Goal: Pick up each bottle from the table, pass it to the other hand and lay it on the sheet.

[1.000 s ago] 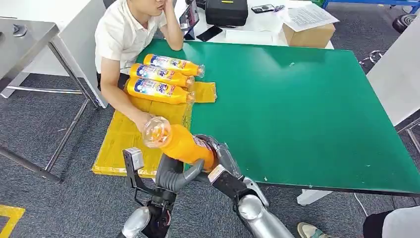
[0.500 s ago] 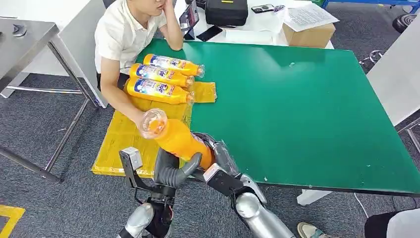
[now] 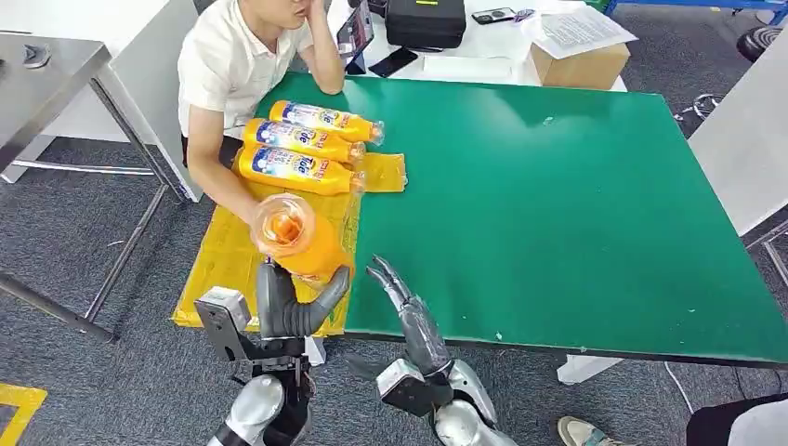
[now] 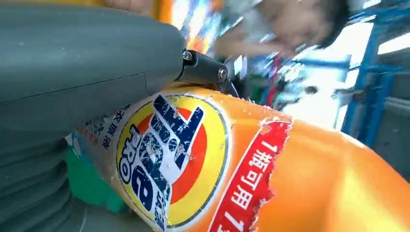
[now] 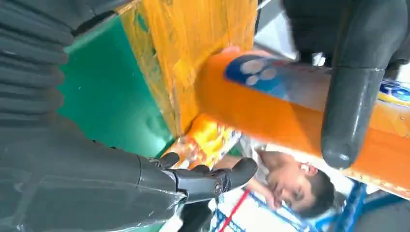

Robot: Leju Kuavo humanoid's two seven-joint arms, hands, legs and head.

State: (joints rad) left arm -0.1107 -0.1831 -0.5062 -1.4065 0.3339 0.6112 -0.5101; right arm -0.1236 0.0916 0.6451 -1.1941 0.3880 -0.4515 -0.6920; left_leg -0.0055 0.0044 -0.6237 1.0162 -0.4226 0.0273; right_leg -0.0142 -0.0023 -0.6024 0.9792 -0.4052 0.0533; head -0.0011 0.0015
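Our left hand (image 3: 293, 311) grips the orange plastic detergent bottle (image 3: 295, 237), holding it raised above the yellow sheet (image 3: 223, 265) at the green table's (image 3: 558, 204) edge. Our right hand (image 3: 404, 302) is released, fingers apart, just beside. Three matching bottles (image 3: 297, 153) lie on the sheet.

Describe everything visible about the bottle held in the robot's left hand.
The bottle is orange plastic with a clear cap end pointing up toward the head camera. The left wrist view shows a worn blue, yellow and red label with Chinese characters. The left hand holds its body above the yellow sheet; the right hand is off it.
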